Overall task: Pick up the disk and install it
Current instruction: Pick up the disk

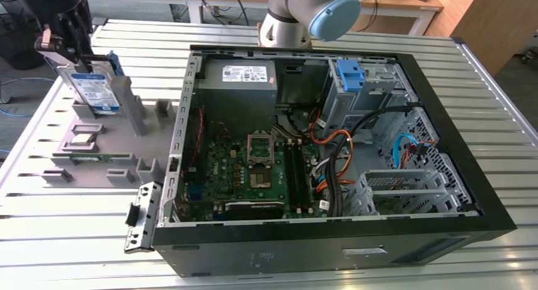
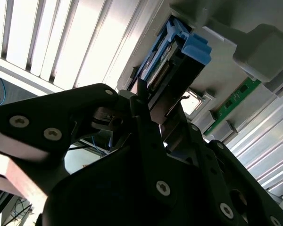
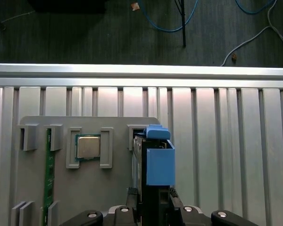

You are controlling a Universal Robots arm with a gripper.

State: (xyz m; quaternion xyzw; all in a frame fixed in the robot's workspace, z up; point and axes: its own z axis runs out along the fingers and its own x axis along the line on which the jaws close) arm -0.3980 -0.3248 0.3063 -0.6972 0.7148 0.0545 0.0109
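Observation:
The disk (image 1: 94, 91) is a silver drive with a white-and-blue label in a blue bracket. It stands on edge in a slot of the grey holder block (image 1: 126, 123) at the exterior view's left. My gripper (image 1: 80, 63) comes down from above and is shut on the disk's upper end. The first wrist view has the blue bracket of the disk (image 3: 159, 162) rising from the holder block (image 3: 89, 188), with the gripper (image 3: 151, 202) clamped around it. In the second wrist view the black fingers (image 2: 146, 136) press both sides of the disk (image 2: 179, 56).
The open computer case (image 1: 470, 145) lies at the exterior view's right, with a grey power-supply box (image 1: 244, 75), a lone blue bracket (image 1: 349, 75) in the drive cage, and cables. The holder block also carries a processor (image 1: 82, 139) and a green memory stick (image 1: 92, 156).

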